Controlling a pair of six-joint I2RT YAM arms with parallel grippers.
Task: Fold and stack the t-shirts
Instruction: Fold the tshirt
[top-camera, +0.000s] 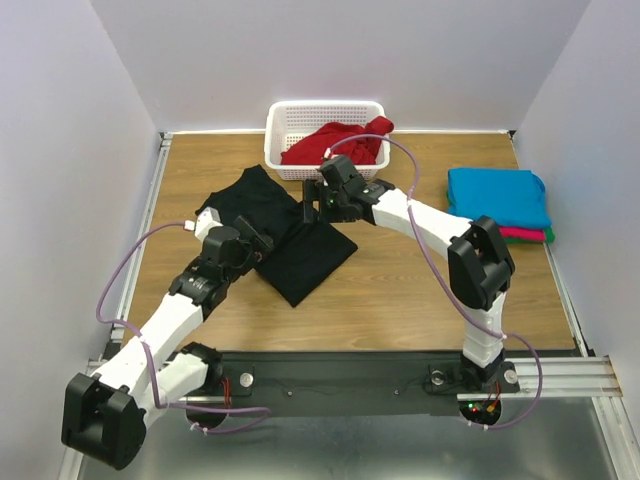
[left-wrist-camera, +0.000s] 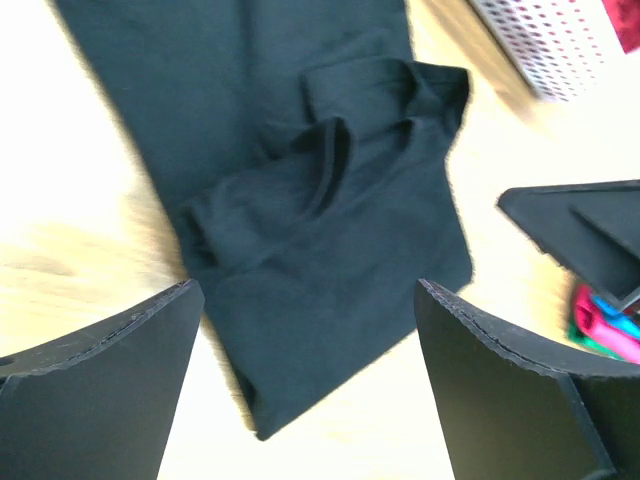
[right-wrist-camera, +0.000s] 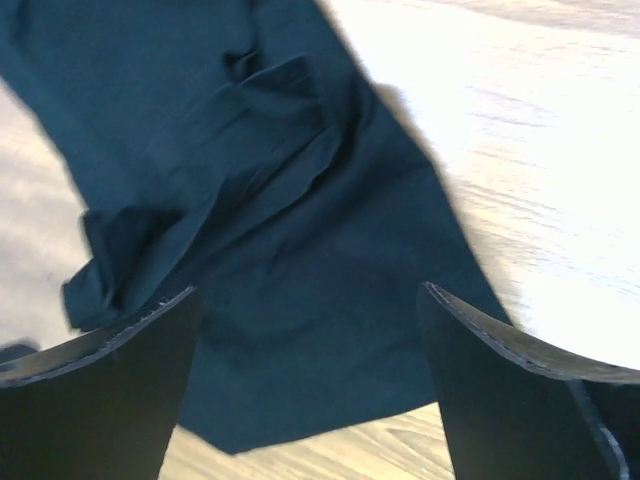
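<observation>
The black t-shirt (top-camera: 305, 265) lies partly folded on the wooden table, left of centre. My left gripper (top-camera: 262, 243) hovers open over its near-left side; in the left wrist view (left-wrist-camera: 305, 290) the shirt (left-wrist-camera: 300, 200) lies between and beyond the fingers. My right gripper (top-camera: 312, 210) hovers open over its far edge; in the right wrist view (right-wrist-camera: 308, 292) the shirt (right-wrist-camera: 300, 220) fills the space below. Neither holds cloth. A red t-shirt (top-camera: 335, 145) sits in the white basket (top-camera: 290, 120). Folded turquoise (top-camera: 497, 197), pink-red and green shirts are stacked at the right.
The white lattice basket stands at the back centre, just behind my right gripper, and shows in the left wrist view (left-wrist-camera: 550, 40). The wooden table (top-camera: 400, 290) is walled by white panels on three sides. The arm bases stand at the near edge.
</observation>
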